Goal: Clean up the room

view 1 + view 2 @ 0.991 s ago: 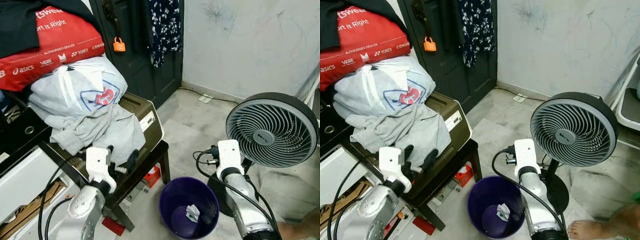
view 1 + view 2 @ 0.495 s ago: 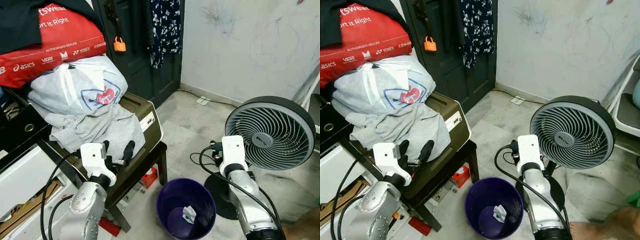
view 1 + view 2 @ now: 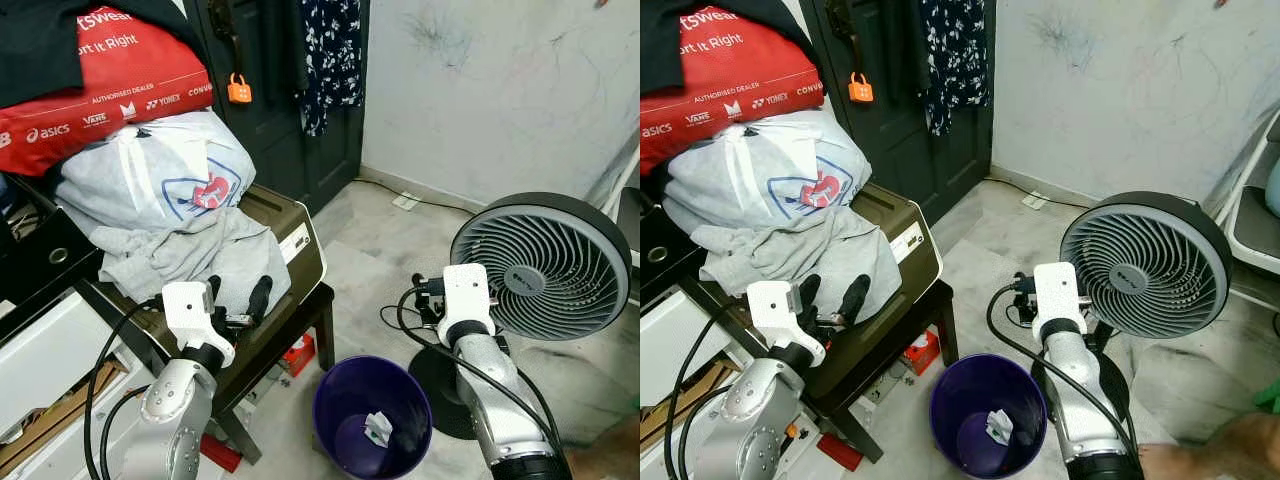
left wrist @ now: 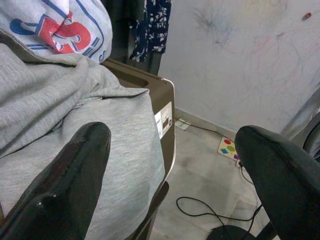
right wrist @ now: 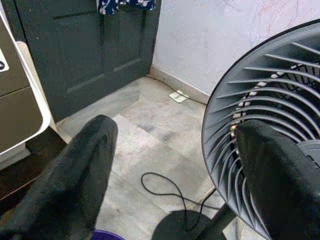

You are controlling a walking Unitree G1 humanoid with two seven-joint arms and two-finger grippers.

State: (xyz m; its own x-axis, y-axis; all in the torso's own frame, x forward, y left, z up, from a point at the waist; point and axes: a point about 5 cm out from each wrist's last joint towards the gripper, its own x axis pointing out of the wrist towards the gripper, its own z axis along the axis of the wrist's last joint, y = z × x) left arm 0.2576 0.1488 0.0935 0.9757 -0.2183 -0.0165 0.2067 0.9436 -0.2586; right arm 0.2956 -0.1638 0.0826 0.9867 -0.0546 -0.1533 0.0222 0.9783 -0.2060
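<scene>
The left end effector stood with its two black fingers spread apart and nothing between them, directly in front of the crumpled grey cotton sweatshirt, which was heaped on the brown, white-edged printer on the dark wooden bench. From that end effector the garment lay straight ahead and slightly to the robot's left; in the left wrist view its grey folds sat just beyond the fingertips, apparently not yet touched. The sweatshirt's long axis ran roughly across the line of approach, draping toward the printer's front edge.

The right end effector was also spread and empty, held over the floor beside the round grey pedestal fan, well apart from the cloth. The left arm was plainly the nearer one. The purple plastic waste bin stood on the floor between the two arms, below the bench's corner.
</scene>
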